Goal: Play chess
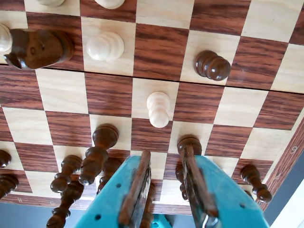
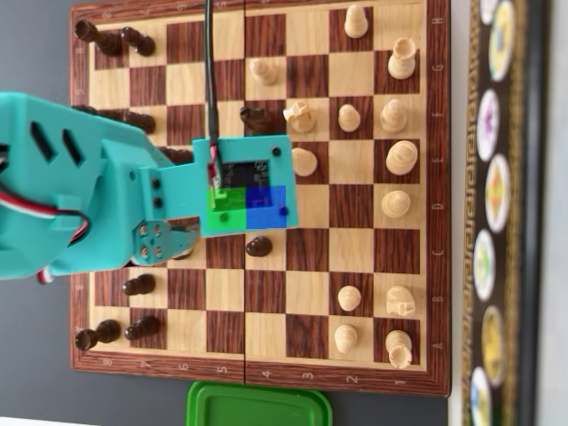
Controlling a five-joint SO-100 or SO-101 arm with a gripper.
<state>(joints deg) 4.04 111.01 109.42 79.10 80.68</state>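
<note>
End effector (image 1: 166, 190) hovers open above wooden chessboard (image 2: 266, 368).

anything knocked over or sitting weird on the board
Nothing stands out. The dark pieces and light pieces that can be seen stand upright on the chessboard, and none lies toppled. The pieces look tilted in the wrist view only because of the lens. The arm hides several squares in the overhead view, so those cannot be checked there.
</note>
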